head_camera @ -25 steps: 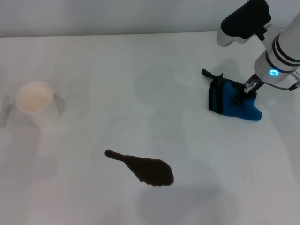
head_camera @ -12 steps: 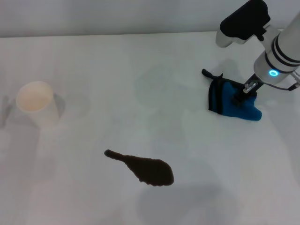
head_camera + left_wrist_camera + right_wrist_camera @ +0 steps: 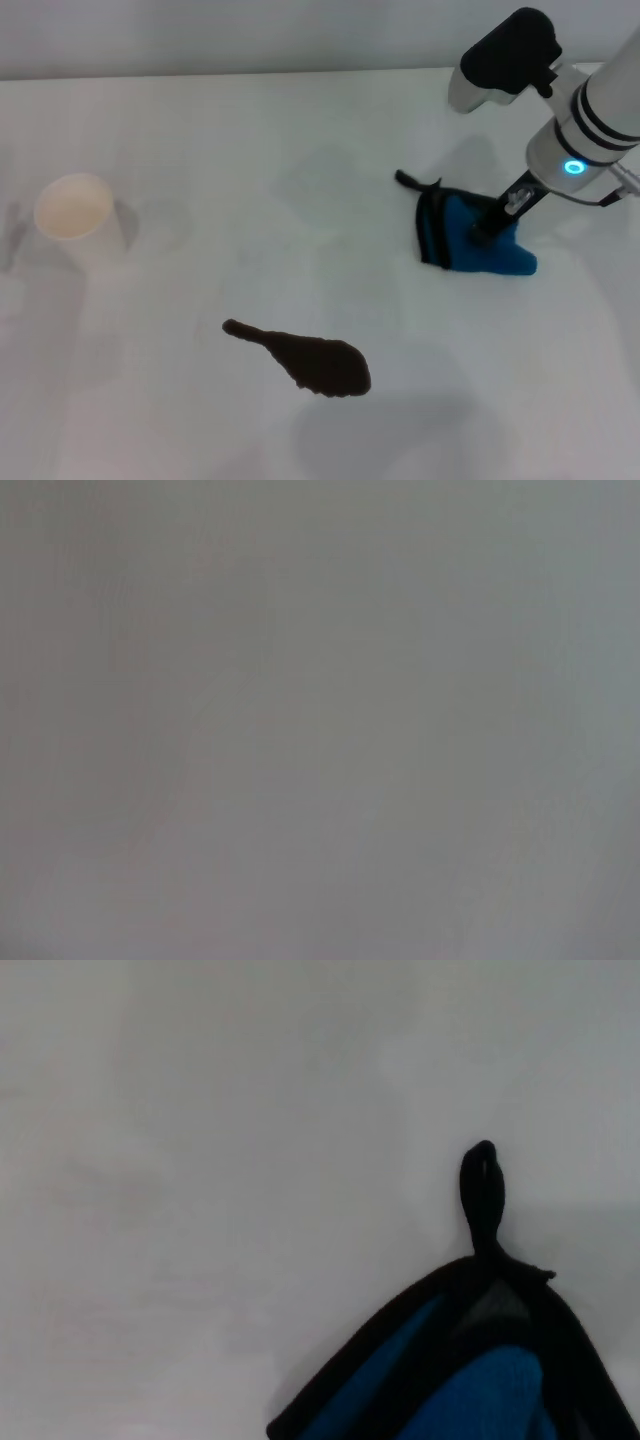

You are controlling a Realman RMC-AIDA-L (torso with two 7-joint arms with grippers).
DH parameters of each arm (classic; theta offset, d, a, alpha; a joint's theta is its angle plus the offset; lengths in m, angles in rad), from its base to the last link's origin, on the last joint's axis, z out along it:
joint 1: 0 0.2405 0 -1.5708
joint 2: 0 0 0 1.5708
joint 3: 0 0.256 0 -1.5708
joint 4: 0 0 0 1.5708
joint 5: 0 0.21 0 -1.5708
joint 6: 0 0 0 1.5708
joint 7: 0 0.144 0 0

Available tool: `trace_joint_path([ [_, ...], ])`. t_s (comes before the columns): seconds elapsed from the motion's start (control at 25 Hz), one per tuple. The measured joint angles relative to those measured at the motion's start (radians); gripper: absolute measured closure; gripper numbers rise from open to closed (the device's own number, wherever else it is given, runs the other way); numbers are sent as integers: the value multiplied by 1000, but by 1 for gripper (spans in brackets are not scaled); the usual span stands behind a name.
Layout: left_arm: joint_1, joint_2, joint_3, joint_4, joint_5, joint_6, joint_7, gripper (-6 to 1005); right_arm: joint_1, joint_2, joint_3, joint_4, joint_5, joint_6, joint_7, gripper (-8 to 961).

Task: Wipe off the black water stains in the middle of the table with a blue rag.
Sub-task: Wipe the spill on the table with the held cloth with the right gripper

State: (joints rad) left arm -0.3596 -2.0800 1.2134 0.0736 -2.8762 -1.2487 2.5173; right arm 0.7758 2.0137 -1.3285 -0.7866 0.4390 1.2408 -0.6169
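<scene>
A paper cup [image 3: 78, 226] stands at the left of the head view. The dark stain [image 3: 305, 360] lies low in the centre of the table [image 3: 250, 160]. At the right, the right gripper [image 3: 487, 230] pinches the blue rag [image 3: 470, 243]. Keep the rag pressed flat while dragging it down-left, then sweep across the whole blotch. The left gripper is not visible.

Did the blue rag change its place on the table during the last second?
Yes. The blue rag, under the right pincer, has slid toward the robot's left and a little nearer, closing on the black water stain, which has not moved on the table.
</scene>
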Motion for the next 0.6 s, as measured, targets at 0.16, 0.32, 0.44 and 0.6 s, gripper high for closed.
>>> trace_joint_path([
  [0.16,-1,0,0,0,0,0,0,123,-1,2,-3,0,80,44,-70,865],
  [0.32,-1,0,-4,0,0,0,0,123,-8,4,-6,0,175,89,-139,865],
  [0.44,0,0,-5,0,0,0,0,123,-16,5,-7,0,250,119,-186,865],
  [0.6,-2,0,-4,0,0,0,0,123,-25,8,-38,8,324,154,-234,866],
])
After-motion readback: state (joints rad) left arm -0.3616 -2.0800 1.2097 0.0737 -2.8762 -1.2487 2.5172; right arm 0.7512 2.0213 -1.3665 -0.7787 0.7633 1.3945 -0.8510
